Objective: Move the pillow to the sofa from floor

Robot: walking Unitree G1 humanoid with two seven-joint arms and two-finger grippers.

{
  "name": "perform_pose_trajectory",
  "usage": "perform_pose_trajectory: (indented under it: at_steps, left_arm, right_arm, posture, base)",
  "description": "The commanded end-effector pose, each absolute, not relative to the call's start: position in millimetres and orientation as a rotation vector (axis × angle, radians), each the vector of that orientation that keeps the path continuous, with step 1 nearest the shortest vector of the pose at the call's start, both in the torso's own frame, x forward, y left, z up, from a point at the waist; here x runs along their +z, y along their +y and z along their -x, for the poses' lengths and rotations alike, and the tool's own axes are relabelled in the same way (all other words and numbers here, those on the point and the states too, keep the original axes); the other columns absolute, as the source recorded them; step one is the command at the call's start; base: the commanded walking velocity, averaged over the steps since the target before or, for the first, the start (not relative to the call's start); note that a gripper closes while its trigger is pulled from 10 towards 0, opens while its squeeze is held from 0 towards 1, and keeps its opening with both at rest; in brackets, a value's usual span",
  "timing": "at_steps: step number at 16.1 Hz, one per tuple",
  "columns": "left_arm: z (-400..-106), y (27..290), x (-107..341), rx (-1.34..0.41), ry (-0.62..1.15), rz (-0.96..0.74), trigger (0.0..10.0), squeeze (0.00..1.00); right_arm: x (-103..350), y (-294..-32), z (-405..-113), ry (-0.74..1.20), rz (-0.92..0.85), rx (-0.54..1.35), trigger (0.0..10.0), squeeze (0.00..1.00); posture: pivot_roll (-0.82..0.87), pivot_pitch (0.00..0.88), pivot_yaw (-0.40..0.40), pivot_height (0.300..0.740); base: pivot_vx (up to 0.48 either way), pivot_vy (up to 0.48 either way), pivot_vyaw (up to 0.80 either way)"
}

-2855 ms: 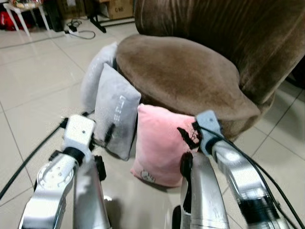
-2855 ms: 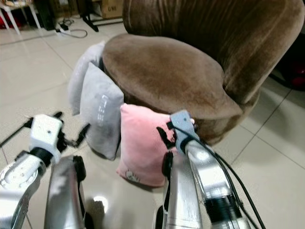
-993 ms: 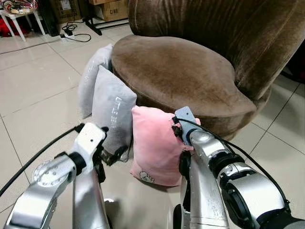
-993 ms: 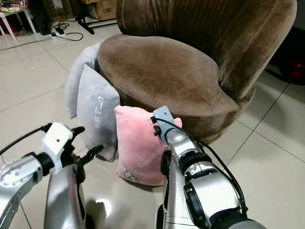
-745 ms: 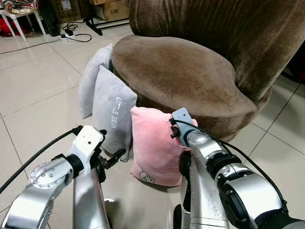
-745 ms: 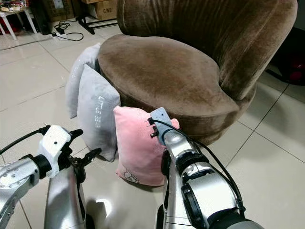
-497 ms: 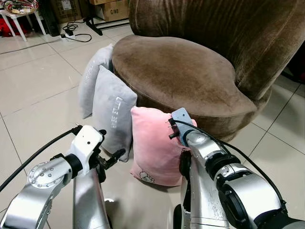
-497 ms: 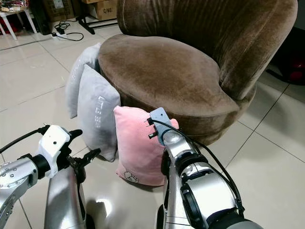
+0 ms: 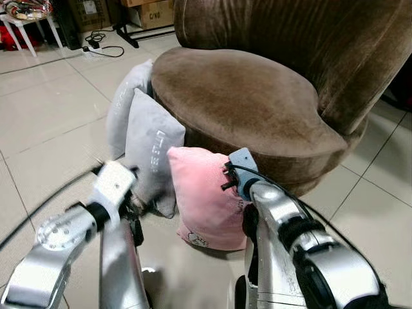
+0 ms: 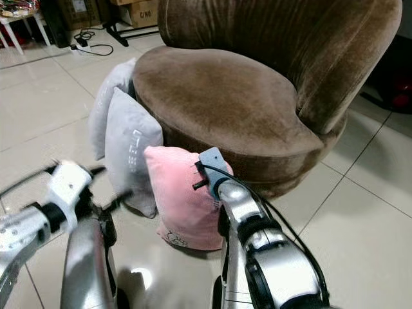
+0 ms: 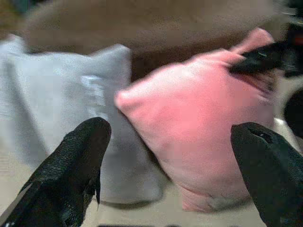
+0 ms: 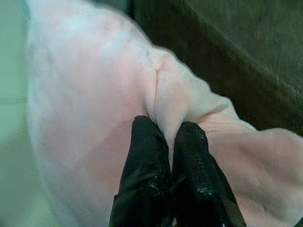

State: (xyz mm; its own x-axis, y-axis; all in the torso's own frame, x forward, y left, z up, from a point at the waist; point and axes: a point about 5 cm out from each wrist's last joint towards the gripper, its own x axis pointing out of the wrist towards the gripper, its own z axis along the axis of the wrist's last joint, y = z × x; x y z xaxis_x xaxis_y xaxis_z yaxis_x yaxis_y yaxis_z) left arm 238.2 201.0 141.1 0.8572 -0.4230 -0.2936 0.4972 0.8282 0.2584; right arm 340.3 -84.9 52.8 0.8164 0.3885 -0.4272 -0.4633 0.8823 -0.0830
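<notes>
The right pincer point(image 12: 163, 156) was clamped on a fold of the soft pink square pillow point(image 9: 203, 193), which had tipped leftward on the floor beside the brown plush round sofa point(image 9: 244, 96), and lifting had not begun; the left pincer point(image 11: 170, 170) hung spread apart nearby

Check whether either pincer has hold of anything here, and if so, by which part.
The right pincer is pinching a fold of fabric near an upper corner of the pink pillow. The left pincer is open, holding nothing, facing the pillow.
</notes>
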Motion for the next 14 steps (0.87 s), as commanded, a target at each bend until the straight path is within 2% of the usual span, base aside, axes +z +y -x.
perform_pose_trajectory:
  at_steps: [1, 5, 6, 7, 8, 9, 10, 12, 14]
  left_arm:
    - [-240, 205, 142, -0.457, 0.220, -0.341, 10.0, 0.00]
    - [-249, 212, 153, -0.352, 0.144, -0.346, 10.0, 0.00]
    - [-253, 213, 159, -0.336, 0.113, -0.351, 10.0, 0.00]
    - [-256, 213, 165, -0.325, 0.086, -0.361, 10.0, 0.00]
    - [-259, 213, 171, -0.322, 0.062, -0.369, 10.0, 0.00]
    - [-265, 211, 185, -0.317, 0.013, -0.367, 10.0, 0.00]
    - [-266, 210, 190, -0.318, -0.006, -0.366, 10.0, 0.00]
    - [-270, 208, 200, -0.319, -0.039, -0.369, 10.0, 0.00]
    - [-275, 207, 206, -0.301, -0.060, -0.374, 10.0, 0.00]
  right_arm:
    - [63, -86, -345, 0.354, 0.154, 0.463, 0.0, 0.00]
    - [109, -109, -348, 0.087, 0.006, 0.406, 0.0, 0.00]
    - [152, -128, -348, -0.089, -0.117, 0.353, 2.4, 0.00]
    - [187, -144, -341, -0.219, -0.215, 0.330, 10.0, 0.00]
    - [216, -157, -334, -0.311, -0.244, 0.322, 10.0, 0.00]
    - [269, -176, -324, -0.480, -0.262, 0.289, 10.0, 0.00]
    - [291, -181, -320, -0.553, -0.273, 0.274, 10.0, 0.00]
    - [325, -187, -315, -0.651, -0.303, 0.247, 10.0, 0.00]
    - [314, -175, -315, -0.544, -0.255, 0.271, 10.0, 0.00]
  posture:
    - [-0.03, 0.000, 0.012, 0.366]
    - [-0.04, 0.000, 0.030, 0.366]
    - [-0.05, 0.000, 0.036, 0.366]
    - [-0.05, 0.000, 0.038, 0.366]
    - [-0.06, 0.000, 0.041, 0.366]
    - [-0.07, 0.000, 0.046, 0.370]
    - [-0.07, 0.000, 0.046, 0.375]
    - [-0.06, 0.000, 0.038, 0.390]
    - [-0.06, 0.000, 0.028, 0.410]
  base:
    - [0.000, 0.000, 0.00]
    - [0.000, 0.000, 0.00]
    - [0.000, 0.000, 0.00]
    - [0.000, 0.000, 0.00]
    - [0.000, 0.000, 0.00]
    - [0.000, 0.000, 0.00]
    - [0.000, 0.000, 0.00]
    - [0.000, 0.000, 0.00]
    - [0.000, 0.000, 0.00]
